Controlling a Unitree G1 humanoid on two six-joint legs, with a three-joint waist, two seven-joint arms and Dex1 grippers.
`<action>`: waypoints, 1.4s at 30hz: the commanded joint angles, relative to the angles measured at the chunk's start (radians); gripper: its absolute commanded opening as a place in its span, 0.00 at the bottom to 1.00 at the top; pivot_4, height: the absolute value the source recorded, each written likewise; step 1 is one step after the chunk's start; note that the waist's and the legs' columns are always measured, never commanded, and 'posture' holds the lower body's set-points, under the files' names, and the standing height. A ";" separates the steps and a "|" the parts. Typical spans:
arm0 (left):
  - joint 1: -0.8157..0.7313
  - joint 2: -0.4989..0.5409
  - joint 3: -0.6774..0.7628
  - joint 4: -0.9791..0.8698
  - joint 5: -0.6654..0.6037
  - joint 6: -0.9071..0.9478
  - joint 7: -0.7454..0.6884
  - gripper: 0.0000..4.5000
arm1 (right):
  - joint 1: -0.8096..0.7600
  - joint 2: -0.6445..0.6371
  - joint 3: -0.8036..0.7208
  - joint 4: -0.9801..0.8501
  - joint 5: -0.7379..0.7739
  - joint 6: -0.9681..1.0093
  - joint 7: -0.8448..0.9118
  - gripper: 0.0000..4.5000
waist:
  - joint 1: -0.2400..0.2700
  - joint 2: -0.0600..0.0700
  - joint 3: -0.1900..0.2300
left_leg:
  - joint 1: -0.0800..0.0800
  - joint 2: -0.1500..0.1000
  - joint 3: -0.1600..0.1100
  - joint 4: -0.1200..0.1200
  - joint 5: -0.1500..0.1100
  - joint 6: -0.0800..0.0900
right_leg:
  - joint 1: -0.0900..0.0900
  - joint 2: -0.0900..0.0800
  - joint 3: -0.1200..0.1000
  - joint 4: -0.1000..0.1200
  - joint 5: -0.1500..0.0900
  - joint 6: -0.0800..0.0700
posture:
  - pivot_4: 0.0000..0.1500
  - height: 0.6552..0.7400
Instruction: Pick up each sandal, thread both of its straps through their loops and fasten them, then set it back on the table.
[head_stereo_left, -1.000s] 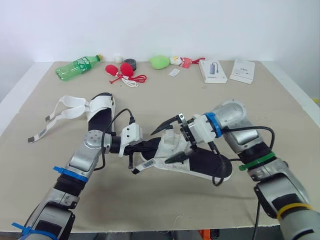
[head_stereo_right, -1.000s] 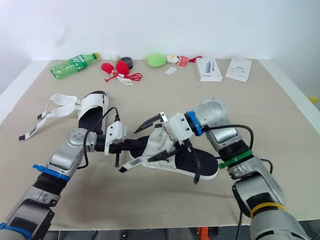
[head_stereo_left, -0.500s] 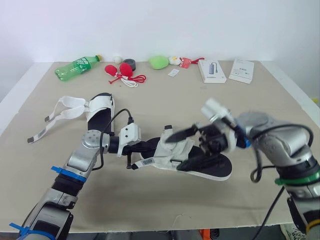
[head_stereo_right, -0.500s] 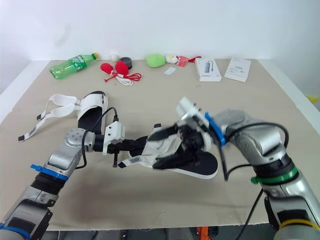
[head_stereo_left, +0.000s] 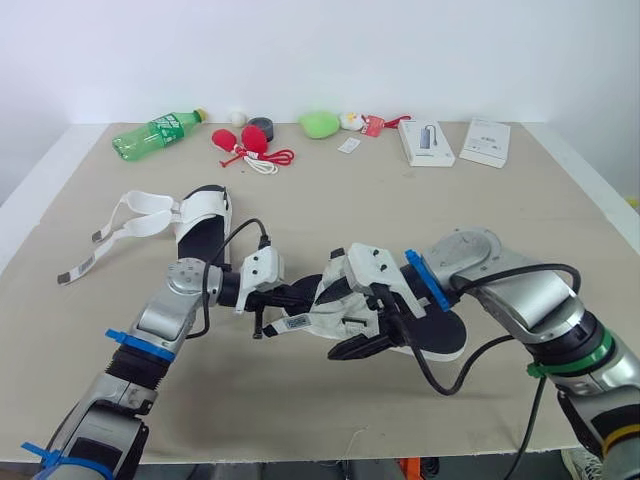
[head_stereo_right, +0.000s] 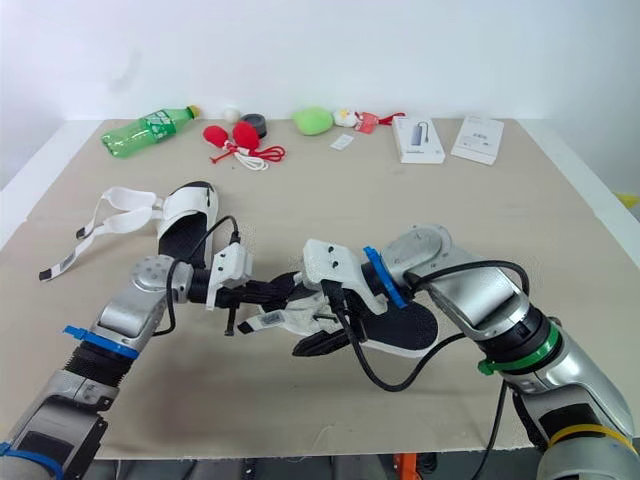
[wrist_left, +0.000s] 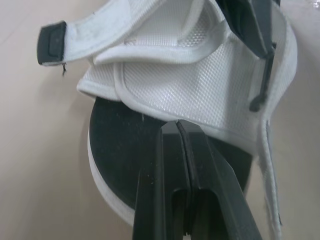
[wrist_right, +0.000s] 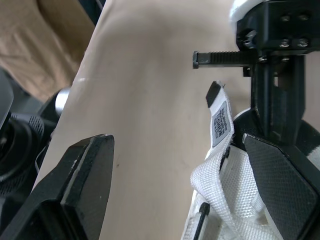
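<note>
My left tool (wrist_left: 178, 122) is pinched shut on the sandal (head_stereo_left: 428, 332) at its mesh edge; my right tool (wrist_right: 175, 145) gapes wide. I'd centre it on the tagged strap (wrist_right: 219, 122) tip and clamp square.

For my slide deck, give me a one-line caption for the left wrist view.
Left gripper shut at the white mesh edge of the sandal.

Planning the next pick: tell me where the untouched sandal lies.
In the eye views the untouched sandal lies on the left of the table, beyond the left gripper and nearer than the bottle, its straps trailing left.
</note>
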 joint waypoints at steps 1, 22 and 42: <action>-0.014 -0.002 -0.002 0.000 0.006 -0.010 0.001 0.00 | -0.032 -0.011 0.031 -0.021 -0.046 -0.017 0.048 0.98 | -0.001 0.000 0.000 | 0.000 0.000 0.000 0.000 0.000 0.000 | 0.000 0.000 0.000 0.000 0.000 0.000 | 1.00 1.00; -0.010 -0.020 0.001 0.011 0.020 -0.023 0.014 0.00 | -0.093 -0.018 0.090 0.058 -0.151 -0.165 0.289 0.98 | -0.001 0.000 0.000 | 0.000 0.000 0.000 0.000 0.000 0.000 | 0.000 0.000 0.000 0.000 0.000 0.000 | 1.00 1.00; -0.019 -0.024 0.000 0.029 0.016 -0.021 0.013 0.00 | 0.032 -0.156 0.058 0.121 -0.228 -0.512 0.344 0.98 | 0.003 0.000 0.000 | 0.000 -0.001 0.001 0.001 0.000 -0.001 | 0.001 -0.001 0.000 -0.001 0.000 0.000 | 1.00 1.00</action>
